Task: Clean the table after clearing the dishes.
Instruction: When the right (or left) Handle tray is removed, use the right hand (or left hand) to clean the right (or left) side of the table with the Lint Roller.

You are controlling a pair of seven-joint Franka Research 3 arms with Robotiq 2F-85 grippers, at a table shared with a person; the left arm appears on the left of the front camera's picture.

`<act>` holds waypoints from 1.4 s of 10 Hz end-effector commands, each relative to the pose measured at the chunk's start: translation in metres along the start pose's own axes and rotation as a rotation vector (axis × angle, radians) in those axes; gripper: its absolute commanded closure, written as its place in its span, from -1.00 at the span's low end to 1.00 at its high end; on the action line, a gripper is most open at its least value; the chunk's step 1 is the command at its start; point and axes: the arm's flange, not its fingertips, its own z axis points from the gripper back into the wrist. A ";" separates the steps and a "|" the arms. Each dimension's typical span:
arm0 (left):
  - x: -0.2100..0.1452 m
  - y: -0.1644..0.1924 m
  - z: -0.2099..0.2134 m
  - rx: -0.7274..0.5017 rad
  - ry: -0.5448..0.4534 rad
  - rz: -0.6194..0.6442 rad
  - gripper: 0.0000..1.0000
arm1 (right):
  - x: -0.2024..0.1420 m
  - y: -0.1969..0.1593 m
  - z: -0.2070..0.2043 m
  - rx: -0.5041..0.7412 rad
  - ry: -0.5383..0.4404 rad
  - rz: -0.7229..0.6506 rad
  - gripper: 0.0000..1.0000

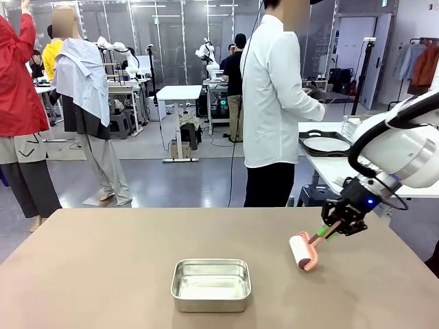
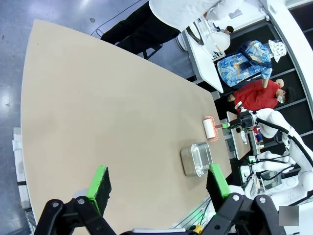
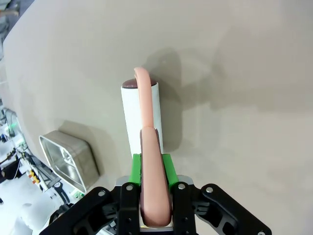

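Right hand point(image 1: 334, 227) was clamped on the pink handle of the lint roller point(image 1: 302, 251), w/ the white roll down on the tabletop point(image 1: 103, 267), right of the steel pan point(image 1: 210, 284). Left hand point(image 2: 159, 183) hung up over the tabletop, fingers apart, nothing in it. Plate on a tray point(image 1: 326, 144) sat on the white side table by the person point(image 1: 274, 103).

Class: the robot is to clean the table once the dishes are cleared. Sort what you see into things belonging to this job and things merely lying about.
Part of the job:
- table
- lint roller, gripped by the right gripper
- plate on a dark tray, on the white side table

Lying about:
- steel pan
- left gripper, open, holding nothing
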 end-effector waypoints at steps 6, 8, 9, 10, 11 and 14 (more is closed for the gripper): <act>0.003 -0.001 0.004 -0.002 0.013 0.008 -1.00 | -0.029 -0.070 0.050 -0.426 -0.188 -0.011 0.59; 0.003 -0.001 0.004 -0.002 0.013 0.008 -1.00 | -0.030 -0.075 0.063 -0.510 -0.229 -0.014 0.59; 0.003 -0.001 0.004 -0.002 0.013 0.008 -1.00 | -0.032 -0.075 0.071 -0.556 -0.250 -0.014 0.59; 0.003 -0.001 0.004 -0.002 0.013 0.008 -1.00 | -0.034 -0.072 0.082 -0.604 -0.284 -0.018 0.59; 0.003 -0.001 0.004 -0.002 0.013 0.008 -1.00 | -0.037 -0.068 0.090 -0.628 -0.297 -0.019 0.59; 0.003 -0.001 0.004 -0.002 0.013 0.008 -1.00 | -0.058 -0.039 0.124 -0.619 -0.367 0.018 0.59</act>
